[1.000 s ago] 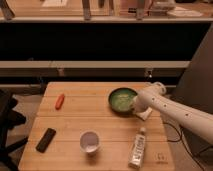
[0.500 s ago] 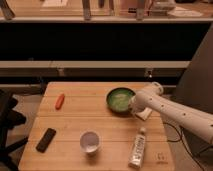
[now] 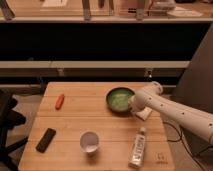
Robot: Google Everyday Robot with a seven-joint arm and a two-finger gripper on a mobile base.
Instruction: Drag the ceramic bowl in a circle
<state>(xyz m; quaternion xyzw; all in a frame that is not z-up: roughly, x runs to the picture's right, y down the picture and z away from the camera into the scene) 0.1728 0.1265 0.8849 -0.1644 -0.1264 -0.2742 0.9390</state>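
Dark green and glossy outside, paler speckled green within, the ceramic bowl [image 3: 120, 99] is shown upright just right of the centre of the wooden table [image 3: 75, 120], near the back edge. The gripper [image 3: 133, 106] is placed at the bowl's right rim, at the end of the white arm [image 3: 172, 112] that enters from the lower right; its fingers are closed, but whether they are holding the rim cannot be told, since the wrist hides them. A pale flat object [image 3: 144, 113] is seen on the table just under the arm, beside the bowl. In front of the bowl, a white cup [image 3: 89, 142] stands upright near the table's front edge, and a clear bottle [image 3: 137, 147] lies on its side to the right of the cup. A small red-orange item [image 3: 59, 101] is laid on the left part of the table, level with the bowl and well apart from it. A black rectangular object [image 3: 46, 139] lies near the front left corner.
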